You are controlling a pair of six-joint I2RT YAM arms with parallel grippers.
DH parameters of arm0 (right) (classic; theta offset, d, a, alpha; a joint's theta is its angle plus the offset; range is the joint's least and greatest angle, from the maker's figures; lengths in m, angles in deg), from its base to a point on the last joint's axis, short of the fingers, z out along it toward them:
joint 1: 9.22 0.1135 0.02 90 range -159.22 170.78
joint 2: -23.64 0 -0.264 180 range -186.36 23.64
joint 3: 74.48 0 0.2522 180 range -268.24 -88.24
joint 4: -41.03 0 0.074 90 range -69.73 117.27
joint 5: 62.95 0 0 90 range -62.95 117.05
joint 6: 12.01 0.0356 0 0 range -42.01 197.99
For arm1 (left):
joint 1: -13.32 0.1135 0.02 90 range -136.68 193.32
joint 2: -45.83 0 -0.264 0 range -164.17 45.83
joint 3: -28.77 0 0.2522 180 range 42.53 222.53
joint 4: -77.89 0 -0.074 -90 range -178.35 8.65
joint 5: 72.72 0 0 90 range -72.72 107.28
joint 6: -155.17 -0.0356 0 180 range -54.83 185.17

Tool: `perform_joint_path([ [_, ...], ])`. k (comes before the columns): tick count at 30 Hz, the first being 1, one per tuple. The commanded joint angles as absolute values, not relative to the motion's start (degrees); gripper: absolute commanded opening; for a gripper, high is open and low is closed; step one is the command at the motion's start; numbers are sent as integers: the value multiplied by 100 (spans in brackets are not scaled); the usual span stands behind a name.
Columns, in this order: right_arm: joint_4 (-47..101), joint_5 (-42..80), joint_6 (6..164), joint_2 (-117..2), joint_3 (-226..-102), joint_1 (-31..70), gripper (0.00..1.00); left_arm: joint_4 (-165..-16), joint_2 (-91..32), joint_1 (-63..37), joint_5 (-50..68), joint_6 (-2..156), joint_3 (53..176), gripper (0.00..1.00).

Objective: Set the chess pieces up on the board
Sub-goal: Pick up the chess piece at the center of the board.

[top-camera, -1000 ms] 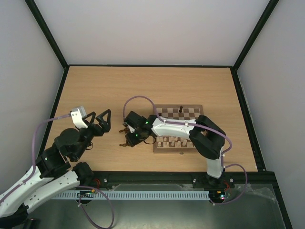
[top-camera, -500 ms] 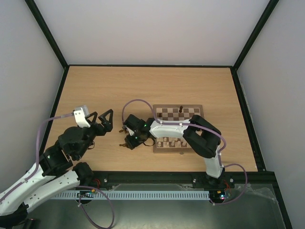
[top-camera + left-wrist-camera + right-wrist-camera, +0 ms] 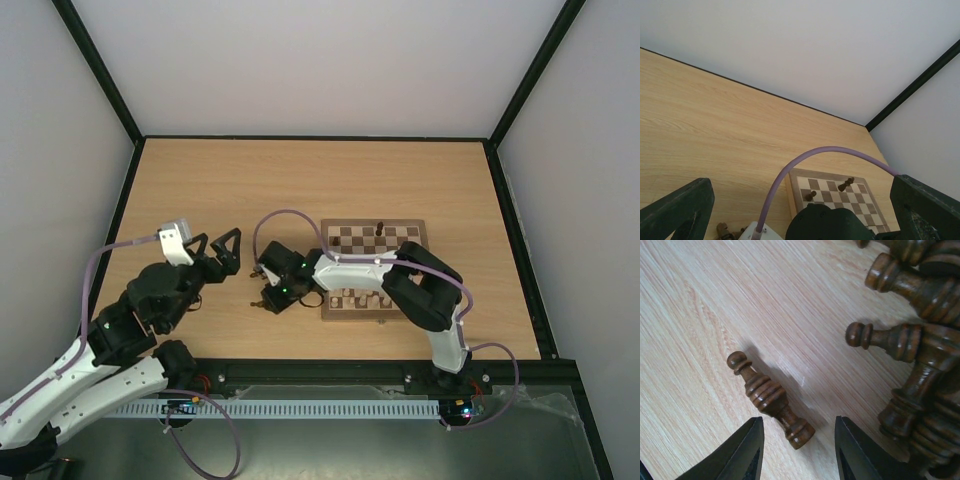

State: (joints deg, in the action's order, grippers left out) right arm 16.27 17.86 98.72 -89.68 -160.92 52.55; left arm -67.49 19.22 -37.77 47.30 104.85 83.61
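The chessboard [image 3: 404, 236] lies right of centre, with two dark pieces standing on its far rows [image 3: 845, 184] and several pale ones on its near rows [image 3: 372, 297]. A heap of dark brown pieces [image 3: 920, 340] lies on the table left of the board. One dark piece [image 3: 769, 397] lies on its side, apart from the heap. My right gripper [image 3: 799, 450] is open low over the table, the fallen piece's base between its fingers. My left gripper [image 3: 218, 244] is open and empty, raised left of the heap.
The right arm reaches leftward across the board's middle rows. A purple cable [image 3: 815, 155] arcs over the right wrist. Black frame rails [image 3: 310, 138] edge the wooden table on all sides.
The right gripper has edged slightly left and down toward the dark heap. The left gripper has shifted a little to the right. No piece has been picked up.
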Motion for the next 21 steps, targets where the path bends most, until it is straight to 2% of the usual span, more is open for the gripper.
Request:
perform_joint_path([
  [1, 1434, 1852, 9710, -9233, -15971, 5433, 41, -6887, 1859, -3739, 4708, 10485, 8359, 100],
  [6, 1420, 2006, 9703, -9342, -15962, 5561, 33, -6914, 1847, -3745, 4682, 10497, 8375, 100],
  [8, 1447, 1998, 9738, -9324, -15908, 5558, 24, -6913, 1850, -3741, 4673, 10504, 8374, 100],
  [11, 1510, 1942, 9780, -9237, -15789, 5558, 15, -6910, 1875, -3742, 4651, 10512, 8377, 99],
  [21, 1720, 1588, 10119, -7822, -15134, 5307, 11, -6910, 1904, -3745, 4558, 10566, 8313, 99],
])
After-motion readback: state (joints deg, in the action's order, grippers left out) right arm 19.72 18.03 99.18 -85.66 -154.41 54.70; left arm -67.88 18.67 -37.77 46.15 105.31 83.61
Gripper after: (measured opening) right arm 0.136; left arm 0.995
